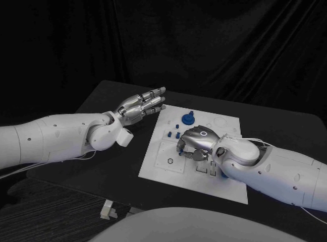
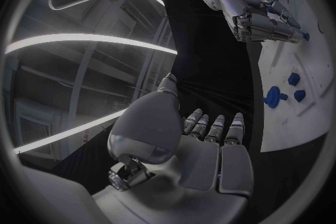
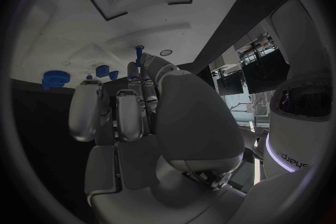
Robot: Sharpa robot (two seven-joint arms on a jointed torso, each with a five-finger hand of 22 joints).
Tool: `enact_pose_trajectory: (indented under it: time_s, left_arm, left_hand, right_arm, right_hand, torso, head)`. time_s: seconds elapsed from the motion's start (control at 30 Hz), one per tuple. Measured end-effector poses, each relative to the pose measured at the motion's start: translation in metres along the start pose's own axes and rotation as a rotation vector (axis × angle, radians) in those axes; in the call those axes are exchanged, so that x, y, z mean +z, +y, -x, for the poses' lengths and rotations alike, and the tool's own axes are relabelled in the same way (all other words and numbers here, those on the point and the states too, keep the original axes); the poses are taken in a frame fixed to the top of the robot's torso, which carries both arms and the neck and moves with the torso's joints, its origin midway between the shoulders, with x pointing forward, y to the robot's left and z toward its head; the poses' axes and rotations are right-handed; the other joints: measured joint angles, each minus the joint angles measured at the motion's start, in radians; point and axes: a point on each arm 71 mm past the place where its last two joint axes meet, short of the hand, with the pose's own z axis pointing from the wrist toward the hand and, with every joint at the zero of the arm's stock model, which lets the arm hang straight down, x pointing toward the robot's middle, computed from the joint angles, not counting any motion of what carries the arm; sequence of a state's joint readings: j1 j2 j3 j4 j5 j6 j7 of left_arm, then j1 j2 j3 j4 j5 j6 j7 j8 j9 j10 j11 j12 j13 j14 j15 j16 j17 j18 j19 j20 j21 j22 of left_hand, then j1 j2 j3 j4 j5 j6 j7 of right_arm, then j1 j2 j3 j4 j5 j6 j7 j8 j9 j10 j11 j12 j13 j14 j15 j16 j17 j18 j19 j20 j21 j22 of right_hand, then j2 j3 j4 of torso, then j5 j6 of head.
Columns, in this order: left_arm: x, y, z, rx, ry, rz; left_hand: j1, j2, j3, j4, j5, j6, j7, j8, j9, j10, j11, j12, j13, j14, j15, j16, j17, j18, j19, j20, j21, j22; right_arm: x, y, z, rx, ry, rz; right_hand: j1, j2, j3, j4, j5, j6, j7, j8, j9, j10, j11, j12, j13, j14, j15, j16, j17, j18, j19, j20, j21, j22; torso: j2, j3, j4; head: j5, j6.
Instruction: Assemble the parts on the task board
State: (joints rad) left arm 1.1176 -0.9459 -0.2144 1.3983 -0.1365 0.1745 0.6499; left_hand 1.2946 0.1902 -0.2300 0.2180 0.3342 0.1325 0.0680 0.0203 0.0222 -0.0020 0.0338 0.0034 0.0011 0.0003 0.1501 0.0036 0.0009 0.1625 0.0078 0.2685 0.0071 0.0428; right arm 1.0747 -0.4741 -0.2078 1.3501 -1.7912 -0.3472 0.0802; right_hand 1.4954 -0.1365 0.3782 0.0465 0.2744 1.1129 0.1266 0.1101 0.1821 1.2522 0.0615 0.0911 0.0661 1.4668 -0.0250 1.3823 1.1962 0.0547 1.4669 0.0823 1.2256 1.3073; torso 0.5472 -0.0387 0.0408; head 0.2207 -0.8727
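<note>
Right hand [image 1: 196,141] sits mid-frame on the white task board [image 1: 223,184], fingers pinching a thin blue pin [image 3: 139,55], blue parts [image 1: 186,119] just above it, left hand [image 1: 140,107] upper-left over the desk [image 1: 98,166], fingers spread, empty.

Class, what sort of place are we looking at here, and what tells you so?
Probably a robotics lab or test cell: a black table backed by black curtains, with a white task board holding small blue parts.

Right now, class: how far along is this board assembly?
Early. The right robot hand, low over the task board, pinches a slim blue pin. The round blue part and three small blue parts lie loose. The left robot hand hovers open beside the board.
</note>
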Motion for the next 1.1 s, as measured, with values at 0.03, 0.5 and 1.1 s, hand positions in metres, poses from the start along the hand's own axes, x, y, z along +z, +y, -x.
enact_pose_trajectory:
  time_s: [0.03,0.5,1.1]
  left_arm:
    - [0.0000,0.0000,0.0001,0.000,0.000,0.000]
    - [0.0002,0.0009,0.0002,-0.002,0.003,0.008]
    - [0.0005,0.0021,0.0004,-0.005,0.007,0.016]
  left_hand:
    - [0.000,0.000,0.000,0.000,0.000,0.000,0.000,0.000,0.000,0.000,0.000,0.000,0.000,0.000,0.000,0.000,0.000,0.000,0.000,0.000,0.000,0.000]
    - [0.000,0.000,-0.003,0.003,0.000,0.004,0.004,0.000,0.000,0.004,0.003,0.000,0.000,0.000,0.000,0.000,0.000,0.000,0.000,0.000,0.000,0.000]
    - [0.000,0.000,-0.003,0.003,0.000,0.004,0.004,0.000,0.000,0.004,0.003,0.000,0.000,0.000,0.000,0.000,0.001,0.000,0.000,0.000,0.000,0.000]
  right_arm:
    - [0.0000,0.0002,-0.0003,0.000,0.000,0.000]
    - [0.0012,0.0011,-0.0034,-0.001,0.005,0.001]
    - [0.0019,0.0007,-0.0086,0.004,0.014,-0.007]
  right_hand:
    - [0.001,0.001,0.001,-0.001,0.000,0.000,0.000,0.000,0.000,0.000,0.000,0.000,0.000,0.000,0.000,0.000,0.000,0.000,0.000,0.000,0.000,0.000]
    - [0.001,0.001,0.001,-0.001,-0.001,0.000,0.000,0.000,-0.001,0.004,0.004,0.001,0.001,0.000,0.000,0.000,-0.001,0.000,0.000,0.000,0.000,0.001]
    - [0.001,0.001,0.004,0.002,-0.010,-0.030,0.010,-0.023,-0.007,-0.017,0.010,-0.010,0.003,-0.001,0.007,0.000,-0.003,0.000,-0.004,0.004,-0.003,0.001]
  torso:
    - [0.000,0.0000,0.0000]
    - [0.000,0.0000,0.0000]
    - [0.000,0.0001,-0.0001]
  head:
    - [0.000,0.000]
    - [0.002,0.000]
    - [0.005,0.000]
